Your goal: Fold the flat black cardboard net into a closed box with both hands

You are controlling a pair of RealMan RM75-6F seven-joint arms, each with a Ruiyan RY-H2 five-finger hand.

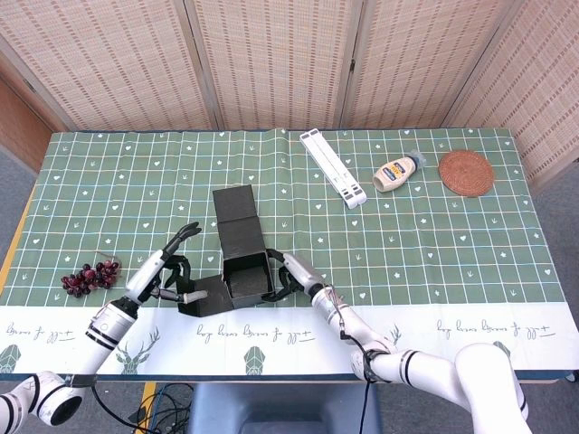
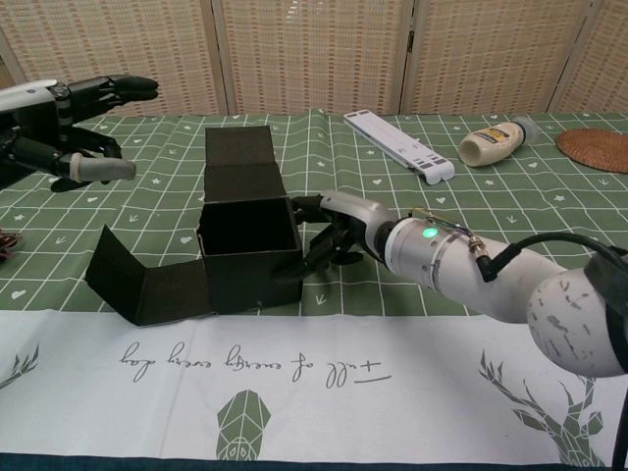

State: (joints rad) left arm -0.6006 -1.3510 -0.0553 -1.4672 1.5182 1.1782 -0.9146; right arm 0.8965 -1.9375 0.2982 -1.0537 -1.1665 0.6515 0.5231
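Head view shows the half-folded black cardboard box (image 1: 242,271) sitting on my bench (image 1: 434,226), which is covered by a green grid-patterned cloth, near the front edge and a little left of centre. Its walls already stand upright around an open top, a long lid panel (image 1: 235,215) stands open behind it, and a side flap (image 1: 201,296) spreads out to its left, partly raised.

My right hand (image 1: 288,276) is against the right wall of the box, its dark fingers (image 2: 316,208) spread and touching the cardboard at the upper edge and lower down; it is closing on the wall to grip it. My left hand (image 1: 168,268) hovers apart from the box, above the cloth beside the side flap, with its fingers apart and holding nothing. In the chest view that left hand (image 2: 74,123) hangs well above the cloth, clear of the flap.

A bunch of dark red grapes (image 1: 89,276) lies near the left edge. Farther back, to the right, are a white folded plastic stand (image 1: 333,167), a squat beige squeeze bottle (image 1: 398,171) on its side, and a round woven brown coaster (image 1: 466,173).
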